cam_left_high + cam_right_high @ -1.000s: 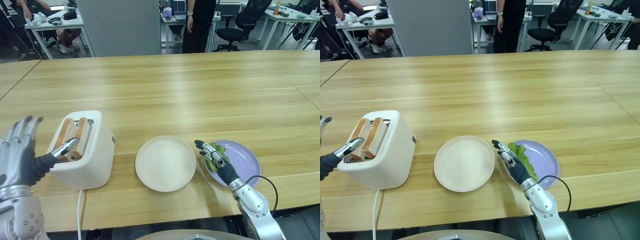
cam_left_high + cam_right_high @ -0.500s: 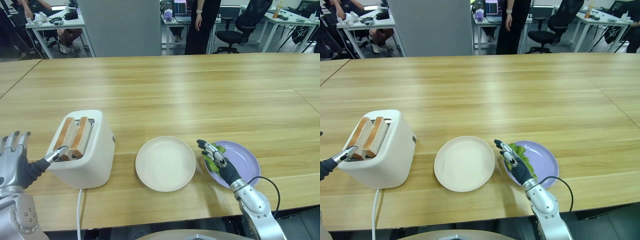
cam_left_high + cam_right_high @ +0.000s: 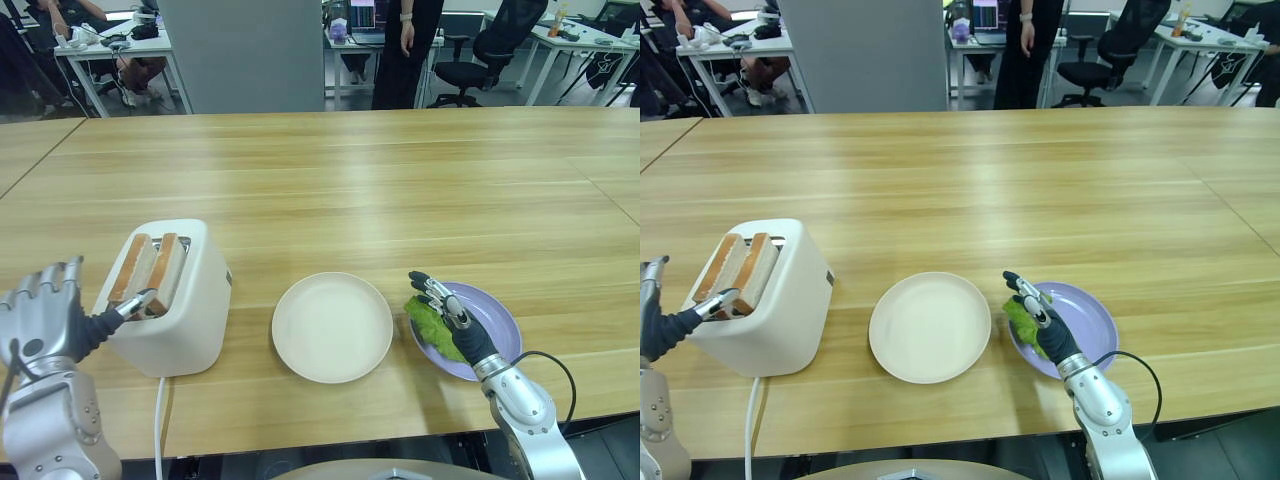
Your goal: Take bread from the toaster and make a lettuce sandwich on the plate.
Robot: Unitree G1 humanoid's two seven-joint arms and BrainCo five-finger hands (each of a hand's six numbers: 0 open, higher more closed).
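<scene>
A white toaster [image 3: 175, 310] stands at the front left of the wooden table with two bread slices [image 3: 150, 268] upright in its slots. My left hand [image 3: 45, 325] is beside the toaster's left side, fingers spread, its thumb tip at the near end of the slots, holding nothing. An empty cream plate [image 3: 332, 327] lies at the front centre. To its right, a purple plate [image 3: 497, 318] holds a lettuce leaf [image 3: 425, 320]. My right hand [image 3: 452, 322] lies over the leaf with its fingers stretched out; no grasp shows.
The toaster's white cord [image 3: 160, 420] hangs over the table's front edge. Bare wood [image 3: 350, 180] stretches behind the plates. Office desks, chairs and a standing person are beyond the far edge.
My left hand moved lower beside the toaster, thumb still at the slots. My right hand shifted a little right over the purple plate, uncovering more of the lettuce.
</scene>
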